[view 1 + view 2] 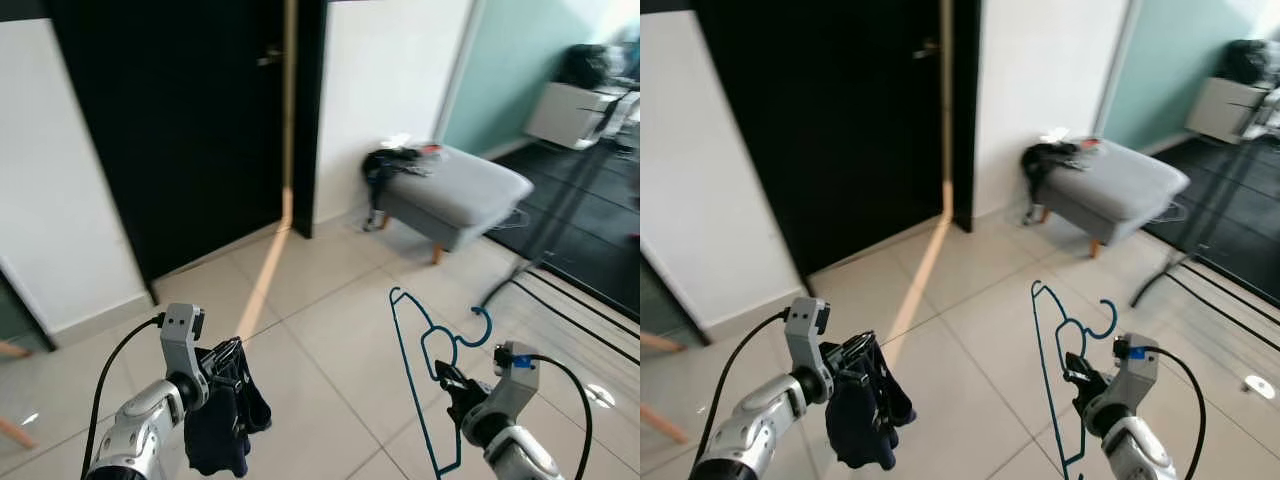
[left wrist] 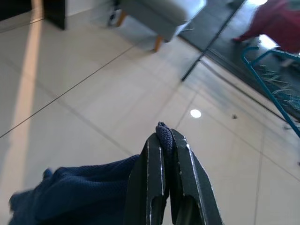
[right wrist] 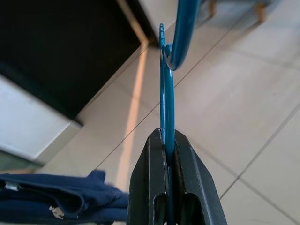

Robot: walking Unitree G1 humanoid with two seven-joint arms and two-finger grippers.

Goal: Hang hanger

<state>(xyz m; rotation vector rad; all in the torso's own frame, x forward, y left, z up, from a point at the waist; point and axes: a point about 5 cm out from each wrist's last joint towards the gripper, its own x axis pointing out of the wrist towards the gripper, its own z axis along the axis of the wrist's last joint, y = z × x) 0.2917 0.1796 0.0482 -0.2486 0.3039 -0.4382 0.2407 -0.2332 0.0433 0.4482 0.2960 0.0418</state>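
A thin teal hanger (image 1: pixel 425 370) stands upright in my right gripper (image 1: pixel 447 383), which is shut on its neck just below the hook (image 3: pixel 167 101). At the lower left, my left gripper (image 1: pixel 228 365) is shut on a dark navy garment (image 1: pixel 222 420) that droops below its fingers (image 2: pixel 161 176). Both arms are held low over the tiled floor, well over a hand's width apart.
A grey footstool (image 1: pixel 455 195) with dark clothes on it stands by the white wall ahead on the right. A black door (image 1: pixel 190 120) fills the wall ahead. Black rack legs (image 1: pixel 520 265) cross the floor at right, beside dark flooring.
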